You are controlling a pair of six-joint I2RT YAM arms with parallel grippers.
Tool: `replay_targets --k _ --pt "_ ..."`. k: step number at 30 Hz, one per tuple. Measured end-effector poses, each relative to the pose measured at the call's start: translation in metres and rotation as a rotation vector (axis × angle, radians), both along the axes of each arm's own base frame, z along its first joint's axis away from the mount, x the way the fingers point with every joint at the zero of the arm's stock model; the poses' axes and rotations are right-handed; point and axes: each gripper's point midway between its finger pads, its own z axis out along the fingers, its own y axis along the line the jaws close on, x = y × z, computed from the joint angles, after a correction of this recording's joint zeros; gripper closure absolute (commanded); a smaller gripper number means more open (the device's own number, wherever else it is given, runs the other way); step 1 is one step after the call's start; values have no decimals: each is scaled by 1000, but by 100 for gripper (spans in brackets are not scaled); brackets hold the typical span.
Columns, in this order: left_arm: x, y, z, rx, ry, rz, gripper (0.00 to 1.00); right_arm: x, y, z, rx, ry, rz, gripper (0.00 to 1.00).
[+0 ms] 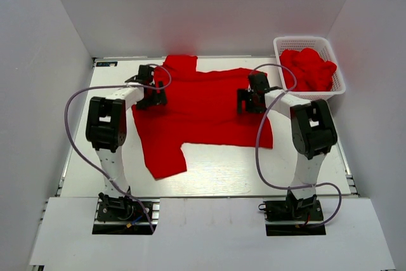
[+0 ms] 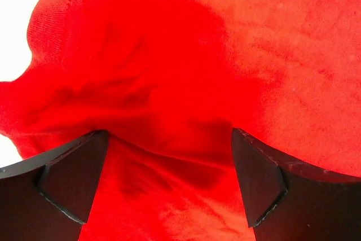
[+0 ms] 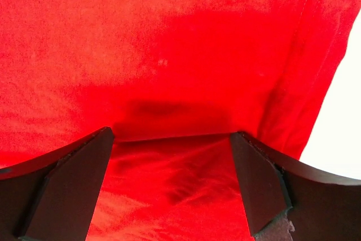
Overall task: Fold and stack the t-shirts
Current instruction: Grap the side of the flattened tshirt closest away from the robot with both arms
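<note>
A red t-shirt [image 1: 200, 109] lies spread and partly creased on the white table, with one sleeve toward the back [image 1: 181, 63] and one toward the front left [image 1: 165, 157]. My left gripper [image 1: 155, 96] is down on its left edge and my right gripper [image 1: 247, 101] on its right part. In the left wrist view the gripper [image 2: 168, 134] is open, with wrinkled red cloth [image 2: 169, 83] between the wide jaws. In the right wrist view the gripper [image 3: 170, 134] is open over flat red cloth [image 3: 169, 55], close to its hem at the right.
A white lattice basket [image 1: 306, 40] stands at the back right with more crumpled red shirts [image 1: 309, 68] in it. White walls close in the table on the left, back and right. Bare tabletop [image 1: 254, 169] lies in front of the shirt.
</note>
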Motion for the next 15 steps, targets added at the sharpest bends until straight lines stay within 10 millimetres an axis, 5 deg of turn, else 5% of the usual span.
replay_targets --k 7,15 --pt "45 5 2 24 -31 7 0 41 11 3 -9 -25 -2 10" --pt "22 2 13 -14 6 -16 0 37 15 25 9 -25 30 10"
